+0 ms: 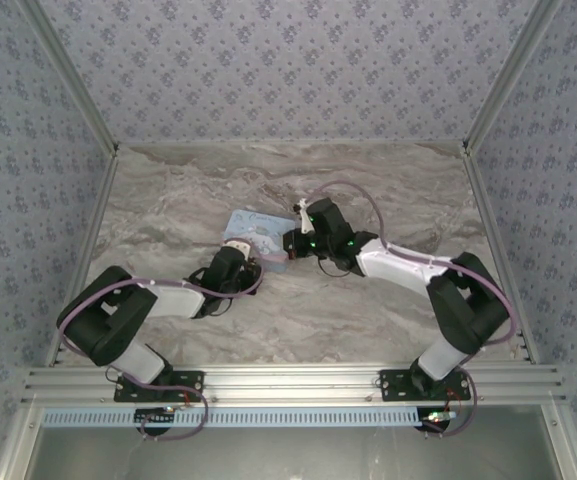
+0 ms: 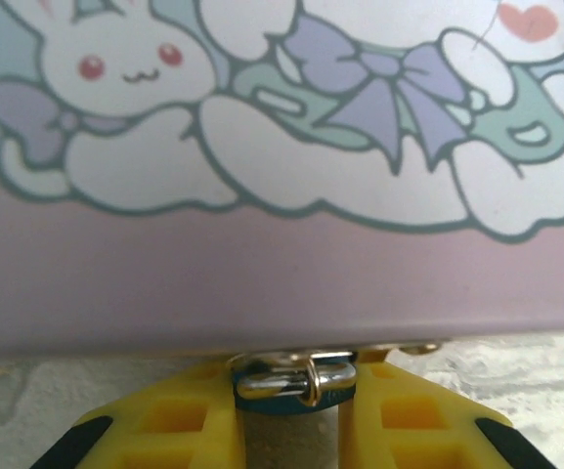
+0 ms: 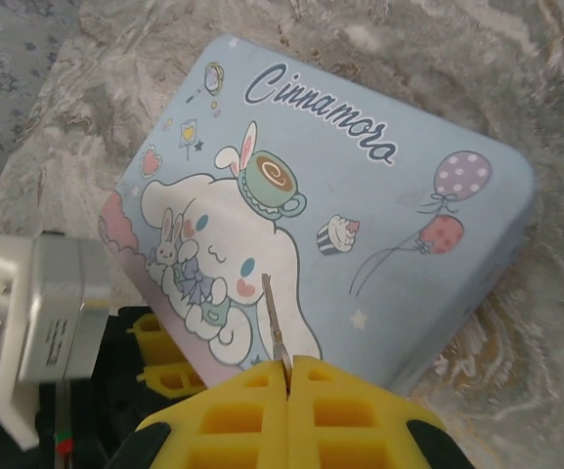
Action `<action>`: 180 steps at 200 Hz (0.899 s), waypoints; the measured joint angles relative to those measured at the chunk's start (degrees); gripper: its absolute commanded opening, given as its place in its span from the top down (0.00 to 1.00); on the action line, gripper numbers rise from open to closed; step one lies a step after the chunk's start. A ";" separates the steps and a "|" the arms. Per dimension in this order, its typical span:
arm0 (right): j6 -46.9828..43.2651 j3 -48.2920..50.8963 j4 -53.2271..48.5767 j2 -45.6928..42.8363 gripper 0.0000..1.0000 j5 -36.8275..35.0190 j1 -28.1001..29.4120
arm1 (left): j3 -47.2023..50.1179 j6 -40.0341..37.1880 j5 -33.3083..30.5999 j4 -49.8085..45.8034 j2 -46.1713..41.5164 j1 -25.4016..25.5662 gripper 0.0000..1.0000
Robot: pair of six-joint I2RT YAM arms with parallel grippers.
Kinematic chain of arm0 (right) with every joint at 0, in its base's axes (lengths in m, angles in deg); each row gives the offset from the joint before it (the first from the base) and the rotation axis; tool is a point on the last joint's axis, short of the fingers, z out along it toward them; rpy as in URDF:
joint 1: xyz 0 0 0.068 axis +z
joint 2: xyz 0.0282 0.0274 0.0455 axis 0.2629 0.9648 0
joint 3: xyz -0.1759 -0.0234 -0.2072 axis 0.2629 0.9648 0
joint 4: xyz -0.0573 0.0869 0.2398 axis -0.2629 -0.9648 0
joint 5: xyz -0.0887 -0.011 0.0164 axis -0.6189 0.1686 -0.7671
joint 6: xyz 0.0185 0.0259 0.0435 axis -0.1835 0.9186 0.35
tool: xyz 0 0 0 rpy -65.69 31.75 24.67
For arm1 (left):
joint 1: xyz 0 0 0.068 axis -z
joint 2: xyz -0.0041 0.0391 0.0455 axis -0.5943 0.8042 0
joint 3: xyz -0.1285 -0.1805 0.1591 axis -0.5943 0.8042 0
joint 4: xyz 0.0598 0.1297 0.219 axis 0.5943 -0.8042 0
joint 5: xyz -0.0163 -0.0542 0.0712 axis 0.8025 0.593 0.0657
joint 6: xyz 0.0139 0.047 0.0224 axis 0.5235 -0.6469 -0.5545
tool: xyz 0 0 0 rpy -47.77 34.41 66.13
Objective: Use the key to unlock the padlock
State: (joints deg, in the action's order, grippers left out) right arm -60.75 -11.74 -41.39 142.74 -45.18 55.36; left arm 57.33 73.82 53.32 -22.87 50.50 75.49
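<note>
There, cartoon tin [image 2: 282, 244] hard behind padlock [image 2: 296, 387] between left gripper [image 2: 289, 415] fingers, grip uncertain; right gripper [image 3: 289, 373] tight on key [image 3: 275, 318].

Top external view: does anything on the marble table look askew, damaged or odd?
Only the light-blue cartoon tin box sits askew, its sides turned against the edges of the grey marble table. No dent, spill or breakage shows.
</note>
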 measured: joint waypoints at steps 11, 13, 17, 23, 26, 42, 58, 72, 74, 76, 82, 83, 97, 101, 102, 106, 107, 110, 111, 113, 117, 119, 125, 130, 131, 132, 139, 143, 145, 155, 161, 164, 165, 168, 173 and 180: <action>-1.07 2.56 0.63 -2.34 1.00 -0.02 0.00 | -0.33 1.09 0.74 -1.25 -0.37 0.11 0.77; -1.20 3.06 0.70 -2.78 1.00 -0.02 0.00 | -0.37 1.31 0.98 -1.49 -0.46 0.11 0.77; -1.55 3.96 0.94 -3.45 1.00 -0.02 0.00 | -0.48 1.70 1.25 -1.88 -0.57 0.11 0.77; -2.19 5.73 1.44 -4.52 1.00 -0.02 0.04 | -0.63 2.40 1.73 -2.47 -0.79 0.11 0.77; -2.43 6.51 1.64 -4.92 1.00 0.00 0.04 | -0.68 2.67 1.99 -2.82 -0.90 0.11 0.77; -3.67 10.75 2.73 -6.58 1.00 -0.04 0.63 | -1.16 4.79 2.89 -4.39 -1.38 0.11 0.77; -5.05 14.56 3.74 -7.39 1.00 -0.31 2.08 | -1.79 6.95 3.78 -6.14 -1.99 0.13 0.77; -6.45 16.79 4.57 -7.41 1.00 -0.70 3.67 | -2.16 8.83 4.66 -7.06 -2.54 0.15 0.77; -6.73 17.05 4.74 -7.41 1.00 -0.76 3.91 | -2.21 9.05 4.70 -7.17 -2.62 0.15 0.77; -6.93 17.22 4.85 -7.41 1.00 -0.83 4.07 | -2.25 9.35 4.85 -7.32 -2.75 0.15 0.77; -7.61 17.92 5.44 -7.41 1.00 -1.05 4.70 | -2.36 10.16 5.14 -7.78 -3.04 0.17 0.77; -7.69 17.99 5.53 -7.41 1.00 -1.05 4.76 | -2.38 10.23 5.18 -7.87 -3.06 0.17 0.77; -9.25 19.06 7.26 -7.39 1.00 -1.16 5.88 | -3.10 11.87 5.66 -9.46 -3.54 0.33 0.77; -9.70 19.34 7.91 -7.37 1.00 -1.27 6.10 | -3.32 12.26 5.86 -9.79 -3.65 0.37 0.77; -9.88 19.43 8.17 -7.34 1.00 -1.29 6.16 | -3.37 12.37 5.90 -9.84 -3.69 0.37 0.77; -10.19 19.63 8.74 -7.28 1.00 -1.31 6.34 | -3.56 12.79 6.14 -10.12 -3.82 0.37 0.77; -10.34 19.69 8.90 -7.23 1.00 -1.33 6.40 | -3.63 12.92 6.21 -10.25 -3.85 0.37 0.77; -10.71 19.80 9.35 -7.08 1.00 -1.33 6.51 | -3.76 13.33 6.34 -10.45 -3.96 0.37 0.77; -10.78 19.82 9.49 -7.06 1.00 -1.33 6.56 | -3.78 13.42 6.36 -10.47 -3.98 0.37 0.77; -11.02 19.91 9.81 -6.95 1.00 -1.36 6.62 | -3.89 13.62 6.43 -10.60 -4.07 0.37 0.77; -11.43 19.98 10.40 -6.64 1.00 -1.36 6.80 | -4.00 14.08 6.56 -10.78 -4.24 0.37 0.77; -11.58 20.00 10.73 -6.49 1.00 -1.36 6.91 | -4.04 14.29 6.64 -10.84 -4.31 0.37 0.77; -12.24 20.02 11.65 -5.81 1.00 -1.40 7.10 | -4.11 15.06 6.78 -11.04 -4.63 0.37 0.77; -12.72 20.02 12.26 -5.27 1.00 -1.36 7.26 | -4.13 15.58 6.82 -11.08 -4.90 0.37 0.77; -12.79 20.02 12.35 -5.18 1.00 -1.31 7.28 | -4.13 15.78 6.84 -11.10 -4.98 0.37 0.77; -12.94 20.02 12.55 -5.03 1.00 -1.31 7.30 | -4.13 15.89 6.86 -11.13 -5.01 0.37 0.77; -13.51 20.02 13.07 -4.42 1.00 -1.16 7.50 | -4.13 16.72 7.10 -11.32 -5.38 0.37 0.77; -13.92 20.02 13.29 -4.09 1.00 -1.01 7.61 | -4.13 17.14 7.28 -11.45 -5.62 0.37 0.77; -14.03 20.02 13.46 -3.98 1.00 -0.96 7.67 | -4.13 17.40 7.37 -11.52 -5.75 0.37 0.77; -14.88 20.02 13.99 -3.56 1.00 -0.74 7.91 | -4.13 18.53 7.69 -11.89 -6.32 0.37 0.77; -15.30 20.02 14.29 -3.48 1.00 -0.59 7.93 | -4.13 19.12 7.87 -12.15 -6.69 0.37 0.77; -15.45 20.02 14.49 -3.45 1.00 -0.57 7.98 | -4.15 19.47 7.89 -12.31 -6.91 0.37 0.77; -15.52 20.02 14.58 -3.43 1.00 -0.57 8.00 | -4.15 19.54 7.89 -12.33 -6.93 0.37 0.77; -15.74 20.02 14.73 -3.41 1.00 -0.57 8.02 | -4.17 19.69 7.91 -12.50 -7.08 0.37 0.77; -15.91 20.02 15.13 -3.37 1.00 -0.57 8.02 | -4.17 20.17 7.93 -12.68 -7.34 0.37 0.77; -16.13 20.02 15.56 -3.21 1.00 -0.50 8.02 | -4.17 20.65 7.98 -12.92 -7.69 0.37 0.77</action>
State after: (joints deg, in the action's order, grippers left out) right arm -76.88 8.28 -25.82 139.53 -45.69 63.38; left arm 53.15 94.48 61.30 -35.78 42.81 75.86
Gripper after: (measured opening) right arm 0.059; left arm 0.229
